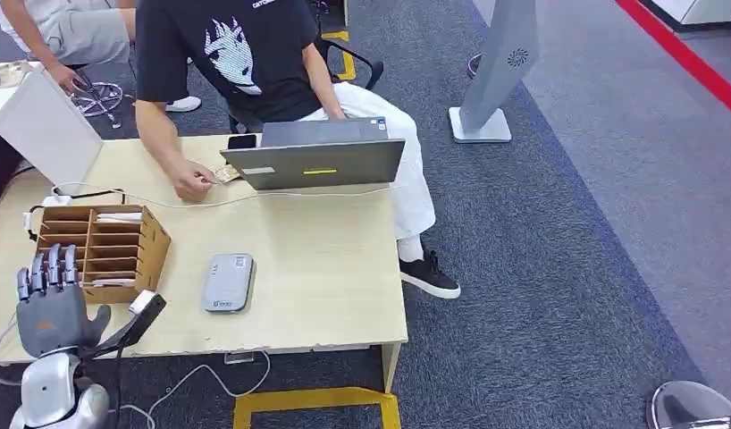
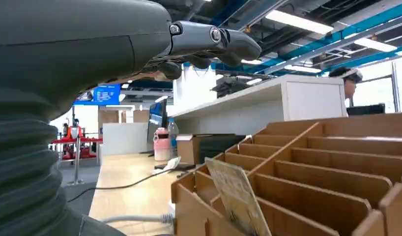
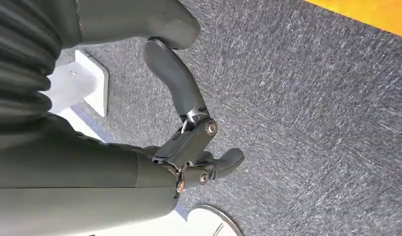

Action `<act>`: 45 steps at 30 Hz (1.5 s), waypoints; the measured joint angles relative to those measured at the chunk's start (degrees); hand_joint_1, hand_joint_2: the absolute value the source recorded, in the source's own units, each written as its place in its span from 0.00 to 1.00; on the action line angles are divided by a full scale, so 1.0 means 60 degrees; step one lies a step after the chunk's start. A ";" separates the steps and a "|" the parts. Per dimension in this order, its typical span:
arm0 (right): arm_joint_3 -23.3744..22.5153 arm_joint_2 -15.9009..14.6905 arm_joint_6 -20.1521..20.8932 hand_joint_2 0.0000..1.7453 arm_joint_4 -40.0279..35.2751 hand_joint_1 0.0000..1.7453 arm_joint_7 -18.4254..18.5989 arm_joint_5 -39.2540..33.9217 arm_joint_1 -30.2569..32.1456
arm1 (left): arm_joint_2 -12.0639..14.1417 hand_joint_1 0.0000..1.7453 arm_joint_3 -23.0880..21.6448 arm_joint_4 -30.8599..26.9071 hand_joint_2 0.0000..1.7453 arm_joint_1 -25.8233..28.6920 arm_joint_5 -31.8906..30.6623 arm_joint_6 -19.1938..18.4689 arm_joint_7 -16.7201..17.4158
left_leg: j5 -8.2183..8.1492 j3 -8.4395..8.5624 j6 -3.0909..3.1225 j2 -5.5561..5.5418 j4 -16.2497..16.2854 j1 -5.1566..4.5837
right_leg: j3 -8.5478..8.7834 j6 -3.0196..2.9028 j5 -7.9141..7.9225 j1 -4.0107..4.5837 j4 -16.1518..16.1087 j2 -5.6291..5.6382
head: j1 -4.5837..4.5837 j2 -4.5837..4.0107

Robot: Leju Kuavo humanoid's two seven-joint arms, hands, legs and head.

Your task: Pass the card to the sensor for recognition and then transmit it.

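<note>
The left robot hand (image 1: pixel 51 299) is raised upright above the front left corner of the desk (image 1: pixel 326 268), fingers extended, slightly apart and holding nothing. It sits just in front of a wooden slotted card rack (image 1: pixel 103 250), not touching it. In the left wrist view the same robot hand (image 2: pixel 209 42) hovers above the rack (image 2: pixel 312 167), fingers curved loosely over empty air. A card (image 2: pixel 238 196) stands tilted in one of the near slots of the rack, its printed face too blurred to read. In the head view pale cards lie in several slots, including one at the front edge (image 1: pixel 107 283).

A grey, rounded-corner card sensor (image 1: pixel 228 282) lies flat on the desk just to the right of the rack, apart from it. A small black device (image 1: pixel 146 308) on an arm rests near the desk's front edge, beside the thumb of the left robot hand.

A person in a black T-shirt (image 1: pixel 228 54) sits at the far side of the desk behind an open grey laptop (image 1: pixel 317 159), one hand (image 1: pixel 194 185) resting on the desk by a small card. A white cable (image 1: pixel 255 197) runs across the desktop.

The right robot hand (image 3: pixel 194 142) hangs over grey carpet (image 3: pixel 312 123), fingers loosely curled and apart, empty.
</note>
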 joint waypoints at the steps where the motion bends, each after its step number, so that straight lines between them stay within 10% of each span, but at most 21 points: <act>1: 0.0000 -0.0007 0.0000 1.00 0.0000 0.00 0.0000 0.0000 0.0000 | -0.0025 0.00 0.0000 0.0091 1.00 -0.0008 0.0011 0.0000 0.0000 | 0.0000 0.0000 0.0000 0.0000 0.0000 0.0000 | 0.0000 0.0000 0.0000 0.0000 0.0000 0.0000 | 0.0000 0.0000; 45: -0.0277 -0.0135 -0.0193 1.00 0.0004 0.00 -0.0324 -0.0328 -0.0003 | -0.0517 0.00 -0.0637 0.1759 1.00 -0.1326 -0.0007 0.0076 0.0015 | 0.0001 -0.0001 0.0000 0.0000 0.0000 0.0000 | 0.0000 0.0000 0.0001 0.0000 0.0001 0.0000 | 0.0000 0.0000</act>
